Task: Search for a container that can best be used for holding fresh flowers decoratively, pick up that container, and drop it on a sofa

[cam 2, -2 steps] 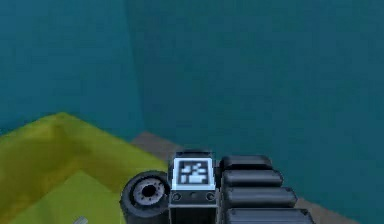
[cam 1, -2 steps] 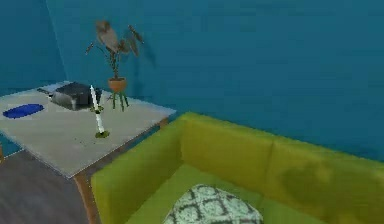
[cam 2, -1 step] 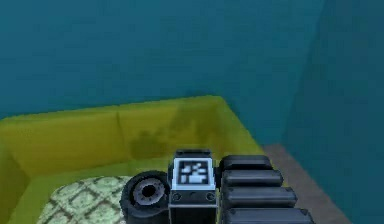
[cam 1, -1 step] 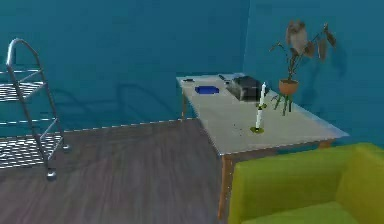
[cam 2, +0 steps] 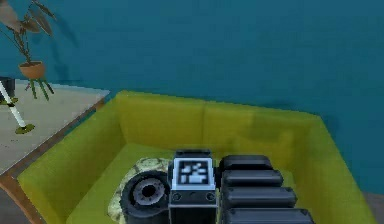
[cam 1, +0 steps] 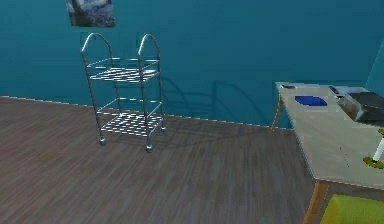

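A yellow sofa (cam 2: 230, 130) stands against the teal wall in the arm side view, and its corner (cam 1: 352, 211) shows at the forward view's bottom right. The dark arm (cam 2: 255, 190) reaches over the sofa seat with a white marked square (cam 2: 193, 172) at its end. Left of the square sits the gripper (cam 2: 148, 196), a dark round body low over the seat. A pale patterned thing (cam 2: 140, 168) lies on the seat at and behind the gripper, so I cannot tell whether the gripper holds anything.
A light table (cam 1: 325, 130) beside the sofa carries a blue item (cam 1: 312, 101), a grey box (cam 1: 362, 104), a potted plant (cam 2: 32, 55) and a white stick-like object (cam 2: 14, 108). A wire shelf cart (cam 1: 125, 90) stands by the wall under a picture (cam 1: 91, 11). Wood floor (cam 1: 150, 175) lies between.
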Controlling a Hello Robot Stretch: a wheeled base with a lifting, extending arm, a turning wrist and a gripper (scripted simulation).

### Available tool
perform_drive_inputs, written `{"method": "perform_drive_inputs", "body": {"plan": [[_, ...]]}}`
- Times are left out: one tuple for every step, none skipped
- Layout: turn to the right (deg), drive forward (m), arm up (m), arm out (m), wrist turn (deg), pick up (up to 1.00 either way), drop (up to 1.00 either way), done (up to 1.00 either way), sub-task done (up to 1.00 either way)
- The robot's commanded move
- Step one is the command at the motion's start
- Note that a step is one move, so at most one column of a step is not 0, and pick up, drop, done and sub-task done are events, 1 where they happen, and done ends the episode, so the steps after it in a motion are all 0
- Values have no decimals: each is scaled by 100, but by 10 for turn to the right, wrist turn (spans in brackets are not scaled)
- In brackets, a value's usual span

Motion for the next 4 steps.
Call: {"method": "perform_drive_inputs", "body": {"plan": [[0, 0, 0, 38, 0, 0, 0, 0, 0], [0, 0, 0, 0, 450, 0, 0, 0, 0], [0, 0, 0, 0, 450, 0, 0, 0, 0], [0, 0, 0, 0, 420, 0, 0, 0, 0]]}}
